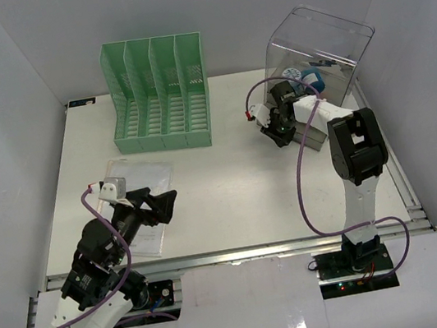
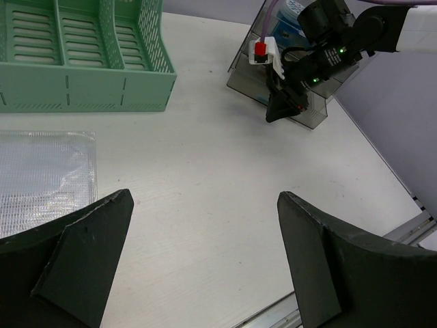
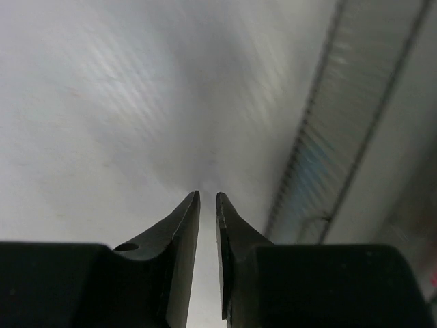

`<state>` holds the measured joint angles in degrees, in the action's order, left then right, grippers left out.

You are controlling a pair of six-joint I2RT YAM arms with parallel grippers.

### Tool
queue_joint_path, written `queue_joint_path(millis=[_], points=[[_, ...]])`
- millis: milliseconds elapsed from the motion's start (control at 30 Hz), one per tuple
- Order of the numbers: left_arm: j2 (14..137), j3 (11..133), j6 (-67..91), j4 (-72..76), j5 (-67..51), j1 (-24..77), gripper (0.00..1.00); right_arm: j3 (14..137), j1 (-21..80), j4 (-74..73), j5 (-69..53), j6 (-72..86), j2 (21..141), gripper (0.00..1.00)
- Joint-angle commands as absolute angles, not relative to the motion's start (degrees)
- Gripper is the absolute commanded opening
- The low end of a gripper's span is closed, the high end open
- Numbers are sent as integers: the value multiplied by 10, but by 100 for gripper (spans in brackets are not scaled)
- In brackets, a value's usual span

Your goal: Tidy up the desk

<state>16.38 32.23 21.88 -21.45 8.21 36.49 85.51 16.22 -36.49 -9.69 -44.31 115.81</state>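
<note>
The right wrist view is smeared. All I can make out is pale surface and a ribbed edge running off toward 1 o'clock. Inside the clear bin (image 1: 317,52), at 1 o'clock on the desk (image 1: 232,195), something blue (image 1: 309,77) shows through the wall, but I cannot tell what it is. The left arm covers the near end of the plastic sleeve (image 1: 145,175).

The desk spreads under both arms, white with a silver rail along its near edge. The left gripper (image 1: 163,204) hangs over its 8 o'clock part, above the sleeve's edge. Its jaws are spread wide with nothing between them, and bare desk shows in the gap. The right gripper (image 1: 280,133) is at 2 o'clock, nose down just beside the foot of the bin. Its fingers are drawn almost together with only a thin slit between, and I see nothing in it. Whether the tips touch the desk I cannot tell. A green file rack (image 1: 159,94) stands at 11 o'clock.
</note>
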Motion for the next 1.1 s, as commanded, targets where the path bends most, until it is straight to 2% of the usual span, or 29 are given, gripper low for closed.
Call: queue_joint_path(millis=[0,100,133,167,267,367,467,600,733,833,900,967,1067], points=[[162,317,220,-221,89,362,98,836,156,-242,75,-380,1133,22],[162,318,220,-221,89,362,98,815,150,-165,171,-368,1122,26],[163,318,220,-221,89,362,98,814,147,-149,178,-368,1121,30],[165,317,220,-221,89,362,98,814,145,-140,186,-369,1122,34],[167,318,220,-222,89,362,98,819,138,-139,182,-376,1126,61],[170,319,219,-222,89,362,98,812,136,-146,163,-381,1118,69],[174,318,218,-222,89,362,98,808,136,-178,95,-386,1106,72],[192,318,214,-222,86,362,98,820,135,-372,-228,-433,1050,70],[260,332,214,-236,114,362,98,795,135,-465,-503,-487,976,70],[345,363,211,-245,106,348,98,760,135,-473,-599,-494,939,70],[403,391,201,-249,53,302,98,743,135,-475,-632,-502,924,70],[457,406,191,-243,-22,210,98,733,135,-483,-650,-513,909,70],[518,410,187,-218,-195,64,97,712,134,-478,-659,-515,895,70]])
